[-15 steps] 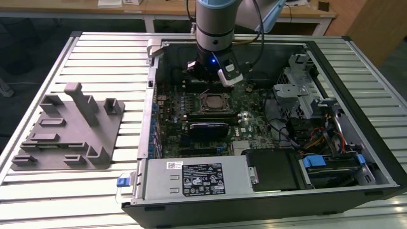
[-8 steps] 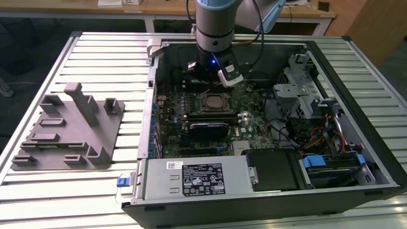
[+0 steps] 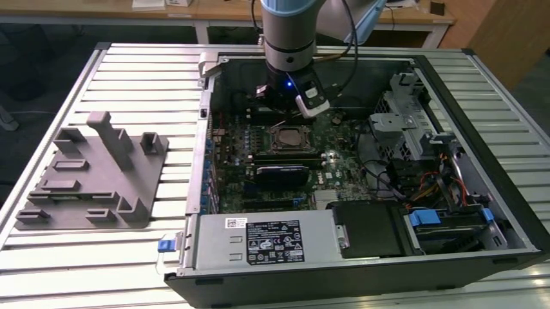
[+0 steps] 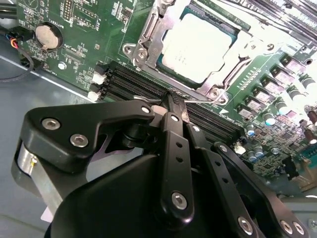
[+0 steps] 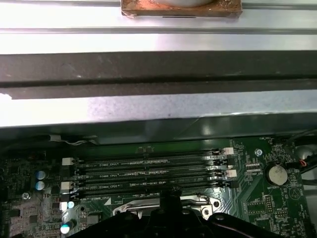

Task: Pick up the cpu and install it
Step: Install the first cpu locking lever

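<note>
While the cpu lies in its socket, your gripper hovers pinched together, apparently empty. Drift low and you'd gouge the memory slots.

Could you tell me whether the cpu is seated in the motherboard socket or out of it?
In: the cpu lies flat within the socket's metal frame, and the shut gripper nearby holds nothing.

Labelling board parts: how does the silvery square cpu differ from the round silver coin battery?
The flat silvery-grey cpu is square; the silver coin battery is round. The cpu is larger than the battery. The cpu sits in a metal socket frame; the battery has no such frame. Both lie flat on the green motherboard.
</note>
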Action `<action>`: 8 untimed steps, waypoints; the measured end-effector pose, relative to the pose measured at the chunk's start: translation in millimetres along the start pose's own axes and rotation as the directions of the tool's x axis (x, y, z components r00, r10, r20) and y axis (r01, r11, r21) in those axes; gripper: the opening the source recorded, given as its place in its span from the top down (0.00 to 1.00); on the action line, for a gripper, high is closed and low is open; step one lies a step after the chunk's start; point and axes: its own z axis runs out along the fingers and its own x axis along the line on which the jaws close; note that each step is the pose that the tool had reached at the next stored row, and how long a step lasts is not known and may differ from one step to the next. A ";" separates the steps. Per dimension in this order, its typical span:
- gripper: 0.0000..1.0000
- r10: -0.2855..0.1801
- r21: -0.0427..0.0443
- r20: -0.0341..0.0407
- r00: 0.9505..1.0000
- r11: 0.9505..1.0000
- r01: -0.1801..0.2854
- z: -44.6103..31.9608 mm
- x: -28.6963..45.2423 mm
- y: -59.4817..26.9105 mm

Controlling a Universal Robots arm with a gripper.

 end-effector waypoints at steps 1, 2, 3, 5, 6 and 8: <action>0.89 0.000 0.000 0.000 1.000 1.000 0.000 -0.1 0.0 0.0; 0.89 0.000 -0.001 0.000 1.000 1.000 0.000 -0.1 0.1 -0.1; 0.89 0.000 -0.003 0.001 1.000 1.000 0.000 0.3 0.1 -0.2; 0.89 0.005 -0.004 0.006 1.000 1.000 -0.005 1.5 0.2 -0.4; 0.89 0.010 -0.004 0.009 1.000 1.000 -0.010 2.2 0.3 -0.5; 0.89 0.021 -0.004 0.014 1.000 1.000 -0.021 3.4 0.4 -0.9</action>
